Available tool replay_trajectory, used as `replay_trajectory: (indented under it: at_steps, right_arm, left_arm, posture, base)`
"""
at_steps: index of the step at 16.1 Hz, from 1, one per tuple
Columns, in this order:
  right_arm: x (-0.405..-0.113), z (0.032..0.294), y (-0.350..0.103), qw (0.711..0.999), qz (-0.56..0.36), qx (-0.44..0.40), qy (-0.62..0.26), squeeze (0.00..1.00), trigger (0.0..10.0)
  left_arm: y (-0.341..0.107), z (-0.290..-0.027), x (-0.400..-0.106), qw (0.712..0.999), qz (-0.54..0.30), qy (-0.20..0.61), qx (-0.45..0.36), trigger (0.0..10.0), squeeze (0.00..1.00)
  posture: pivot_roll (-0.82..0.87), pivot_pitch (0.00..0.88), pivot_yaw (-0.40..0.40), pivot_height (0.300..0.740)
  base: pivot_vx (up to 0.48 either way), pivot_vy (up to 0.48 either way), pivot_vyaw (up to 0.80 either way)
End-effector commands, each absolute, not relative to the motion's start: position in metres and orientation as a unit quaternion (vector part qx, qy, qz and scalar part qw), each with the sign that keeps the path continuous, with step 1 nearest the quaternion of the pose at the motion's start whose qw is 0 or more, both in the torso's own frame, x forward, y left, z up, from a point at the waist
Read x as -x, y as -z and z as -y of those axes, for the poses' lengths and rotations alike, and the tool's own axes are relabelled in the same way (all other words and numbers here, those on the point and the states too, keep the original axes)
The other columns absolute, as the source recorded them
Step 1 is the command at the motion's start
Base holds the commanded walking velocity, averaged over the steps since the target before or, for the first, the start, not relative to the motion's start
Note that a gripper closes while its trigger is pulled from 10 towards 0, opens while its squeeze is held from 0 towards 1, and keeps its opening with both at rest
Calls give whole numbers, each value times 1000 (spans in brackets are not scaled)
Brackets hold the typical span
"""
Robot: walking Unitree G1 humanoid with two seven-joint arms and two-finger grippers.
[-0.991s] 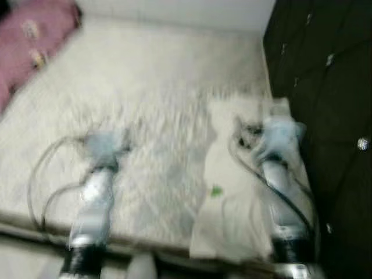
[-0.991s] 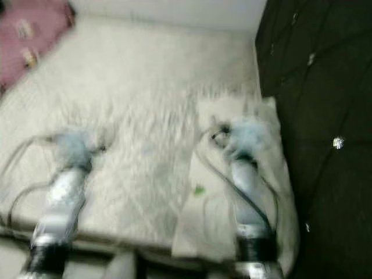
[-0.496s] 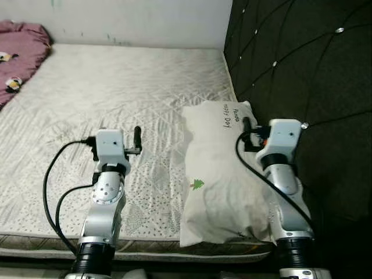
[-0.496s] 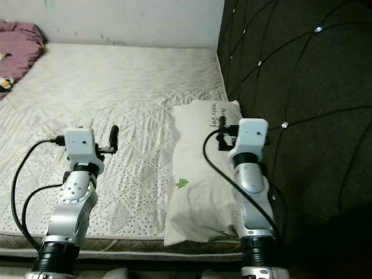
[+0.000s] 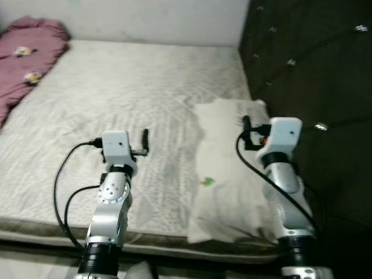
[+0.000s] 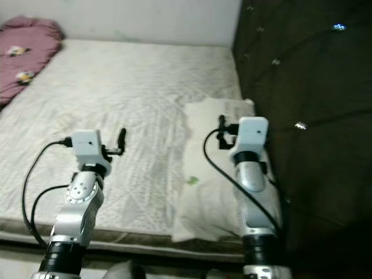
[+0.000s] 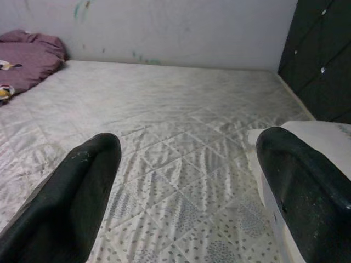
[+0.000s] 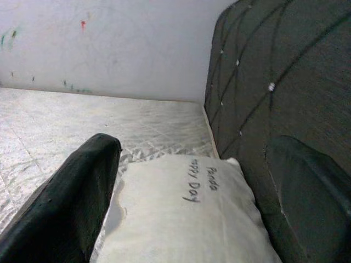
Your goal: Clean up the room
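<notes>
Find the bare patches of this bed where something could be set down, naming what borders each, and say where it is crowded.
The widest bare stretch of mattress runs from the maroon blanket across to the pillow, ahead of the left gripper. A smaller patch lies between the pillow's far end and the wall. The strip along the dark headboard is crowded by pillow and right gripper.

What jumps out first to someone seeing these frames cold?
The two silver arms held out over the bare white quilted mattress: the left gripper over open mattress, the right gripper above the white rectangular pillow with a small green tree print, both with fingers open. The pillow lies along the dark tufted headboard, and a crumpled pink blanket sits at the far left corner.
</notes>
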State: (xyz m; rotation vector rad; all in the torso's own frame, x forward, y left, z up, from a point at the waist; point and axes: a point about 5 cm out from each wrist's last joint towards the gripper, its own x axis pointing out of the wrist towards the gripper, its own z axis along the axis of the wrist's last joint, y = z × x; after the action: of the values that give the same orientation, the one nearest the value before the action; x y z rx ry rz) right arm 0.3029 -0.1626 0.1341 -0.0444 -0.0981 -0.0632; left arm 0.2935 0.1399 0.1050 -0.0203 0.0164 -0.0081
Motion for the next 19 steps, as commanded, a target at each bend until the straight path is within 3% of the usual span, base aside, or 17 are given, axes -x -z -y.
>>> replay_trajectory:
  at_steps: [1, 9, 13, 19]
  right_arm:
    - [-305, 156, -133, 999, 46, 14, 23, 0, 10000]
    - [-307, 154, -133, 999, 44, 4, 16, 0, 10000]
    - [-309, 157, -132, 999, 45, 4, 17, 0, 10000]
    - [-309, 154, -130, 999, 45, 10, 5, 0, 10000]
  left_arm:
    - [-108, -147, -293, 1000, -3, 1, 1, 10000, 0]
    - [-112, -144, -294, 1000, 5, 27, 12, 10000, 0]
    - [-112, -143, -295, 999, 3, 28, 22, 10000, 0]
    - [-113, -143, -293, 999, 3, 34, 29, 10000, 0]
  posture:
    - [-29, 0, 1, 740]
    - [-29, 0, 2, 740]
    - [-28, 0, 0, 740]
    - [-16, 0, 0, 740]
  base:
    - [0, 480, 0]
    - [0, 476, 0]
    - [0, 469, -747]
    - [0, 466, 0]
